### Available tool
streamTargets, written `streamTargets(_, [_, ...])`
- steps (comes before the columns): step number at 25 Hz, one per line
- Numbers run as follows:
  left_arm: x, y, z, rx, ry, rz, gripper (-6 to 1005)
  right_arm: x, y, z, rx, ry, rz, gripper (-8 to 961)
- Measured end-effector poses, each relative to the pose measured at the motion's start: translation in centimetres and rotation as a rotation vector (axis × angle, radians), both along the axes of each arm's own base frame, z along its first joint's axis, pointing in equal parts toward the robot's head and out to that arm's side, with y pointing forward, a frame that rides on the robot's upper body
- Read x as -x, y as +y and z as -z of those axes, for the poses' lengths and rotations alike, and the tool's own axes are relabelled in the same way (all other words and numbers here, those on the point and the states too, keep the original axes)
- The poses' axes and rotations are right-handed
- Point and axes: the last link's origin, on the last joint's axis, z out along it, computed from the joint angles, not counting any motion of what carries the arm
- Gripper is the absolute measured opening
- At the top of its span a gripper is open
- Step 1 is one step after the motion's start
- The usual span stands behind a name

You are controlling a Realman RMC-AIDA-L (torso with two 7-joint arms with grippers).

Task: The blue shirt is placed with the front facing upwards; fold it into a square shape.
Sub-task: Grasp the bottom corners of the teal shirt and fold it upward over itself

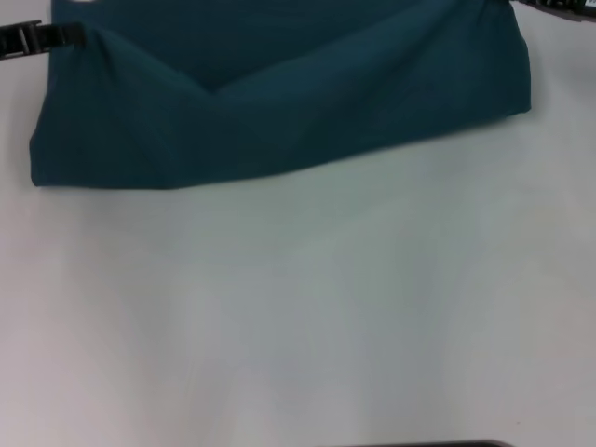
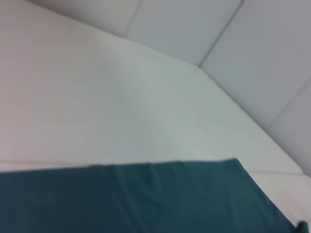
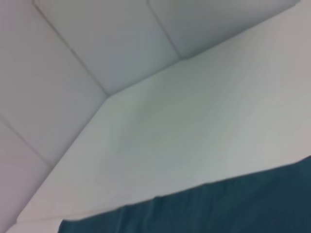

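Pinching blue shirt (image 1: 279, 93) corners: left gripper (image 1: 79, 37), right gripper (image 1: 507, 5), above table (image 1: 298, 307).

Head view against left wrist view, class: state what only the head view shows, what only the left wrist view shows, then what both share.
Only the head view shows both grippers, the left gripper and right gripper, at the far corners of the blue shirt, plus the V-shaped sag between them. Only the left wrist view shows the white panelled wall beyond the table. Both share the shirt and the white table.
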Motion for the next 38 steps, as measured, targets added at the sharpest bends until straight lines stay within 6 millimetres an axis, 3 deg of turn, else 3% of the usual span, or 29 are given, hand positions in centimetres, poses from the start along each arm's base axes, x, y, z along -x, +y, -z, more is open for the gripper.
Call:
streamTargets(5, [0.3,1.0,0.0,-0.082,0.026,-0.027,1,-0.2,1.1,0.1,-0.059,0.000,0.050,89])
streamTargets(19, [-0.7,2.8,0.7,-0.243,0.031,-0.017,1,1.8,3.7,1.5,-0.161,-0.033,0.071,96])
streamTargets(38, [-1.8,5.5,2.4,-0.416,0.167,-0.066,1,3.9,6.6,2.2,-0.281,-0.117,0.116,104])
